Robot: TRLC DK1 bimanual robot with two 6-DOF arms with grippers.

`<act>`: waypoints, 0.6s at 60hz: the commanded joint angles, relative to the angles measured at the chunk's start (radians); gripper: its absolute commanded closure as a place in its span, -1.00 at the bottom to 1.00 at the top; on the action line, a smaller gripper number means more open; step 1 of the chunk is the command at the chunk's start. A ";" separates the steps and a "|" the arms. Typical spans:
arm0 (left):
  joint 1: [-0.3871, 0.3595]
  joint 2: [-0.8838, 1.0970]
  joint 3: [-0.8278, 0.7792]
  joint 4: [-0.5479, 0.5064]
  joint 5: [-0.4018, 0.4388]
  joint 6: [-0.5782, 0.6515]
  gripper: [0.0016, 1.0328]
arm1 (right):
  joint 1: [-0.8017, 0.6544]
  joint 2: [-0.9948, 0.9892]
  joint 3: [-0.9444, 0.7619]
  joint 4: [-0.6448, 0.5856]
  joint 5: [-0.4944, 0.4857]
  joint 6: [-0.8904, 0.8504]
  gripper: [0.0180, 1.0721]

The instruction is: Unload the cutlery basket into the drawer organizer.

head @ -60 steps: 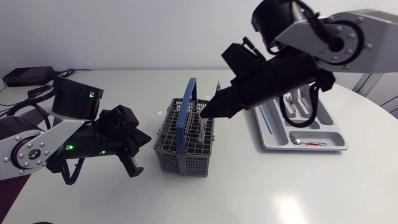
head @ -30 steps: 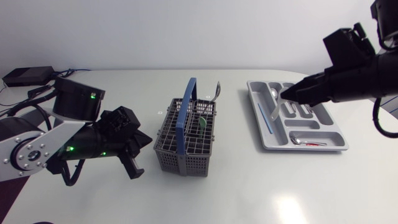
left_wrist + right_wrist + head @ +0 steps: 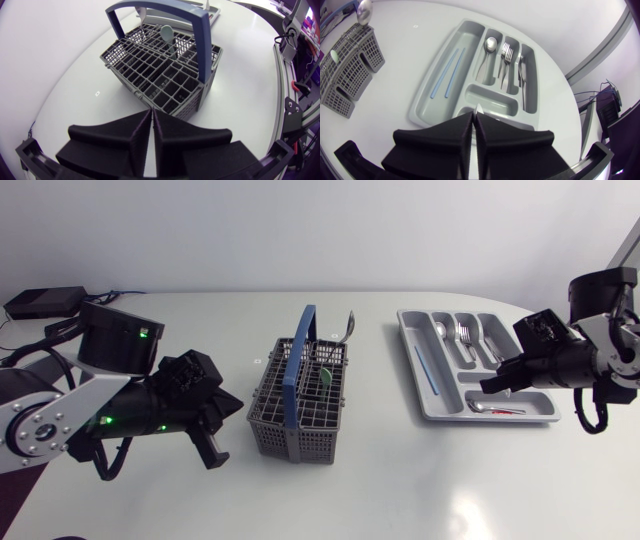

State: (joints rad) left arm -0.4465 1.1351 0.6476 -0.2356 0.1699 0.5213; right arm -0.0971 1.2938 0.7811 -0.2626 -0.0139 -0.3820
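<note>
- The cutlery basket (image 3: 290, 438) stands mid-counter (image 3: 380, 480), bare surface all round it, two spoons (image 3: 326, 377) upright inside.
- The drawer organizer (image 3: 430, 412) lies near the counter's right edge, well apart from the basket.
- Left fingers (image 3: 110, 137) are clenched empty just beside the basket; right fingers (image 3: 440, 135) are clenched over the organizer.

Grey basket (image 3: 292, 436) (blue handle (image 3: 298, 365)), pale grey organizer (image 3: 441, 406).

White table (image 3: 380, 490), edge curving at right, fills most of the frame. Bright glare patch (image 3: 468, 515) on its surface at lower right. Flat black box (image 3: 40, 302) sits at upper left. Plain pale wall (image 3: 300, 230) spans the top.
</note>
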 commanded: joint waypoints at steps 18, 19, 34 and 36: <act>-0.015 -0.078 -0.026 -0.057 -0.006 0.006 0.71 | -0.078 0.306 0.004 0.189 0.071 -0.058 0.89; -0.017 -0.078 -0.026 -0.059 -0.006 0.006 0.71 | -0.078 0.315 0.004 0.194 0.071 -0.057 0.89; -0.034 -0.092 -0.037 -0.085 -0.003 0.011 0.71 | -0.072 0.315 -0.002 0.209 0.080 -0.066 0.29; -0.035 -0.095 -0.039 -0.087 -0.001 0.013 0.71 | -0.070 0.300 -0.003 0.204 0.080 -0.067 0.19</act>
State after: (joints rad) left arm -0.4740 1.0592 0.6392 -0.3099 0.1703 0.5217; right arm -0.1658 1.6024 0.7925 -0.0463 0.0601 -0.4393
